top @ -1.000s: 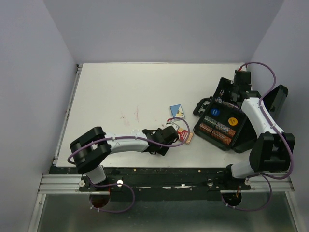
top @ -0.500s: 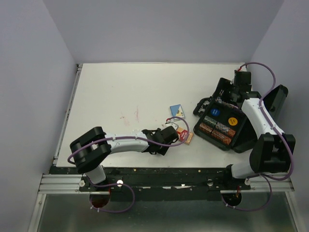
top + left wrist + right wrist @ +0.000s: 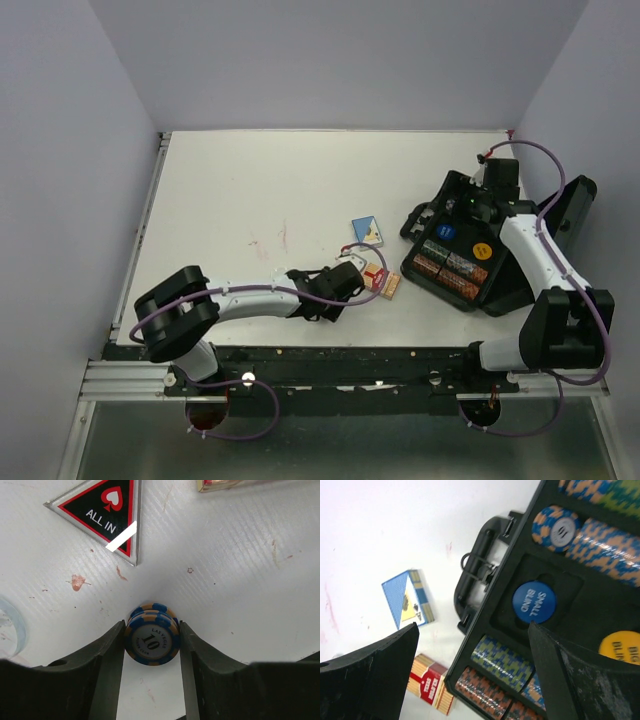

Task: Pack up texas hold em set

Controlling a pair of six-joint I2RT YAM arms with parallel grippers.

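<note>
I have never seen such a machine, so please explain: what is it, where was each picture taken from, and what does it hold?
It is a robot with two arms, fixed at the near edge of a white table. One picture comes from a camera above; the other two come from cameras on the wrists, each showing its own fingers. The left gripper is closed on a small chip stack, near a triangular "All in" marker. The right gripper is open and empty, above an open black case with rows of chips and a blue "Small blind" marker. A blue card box and a red card box lie on the table beside the case.
</note>
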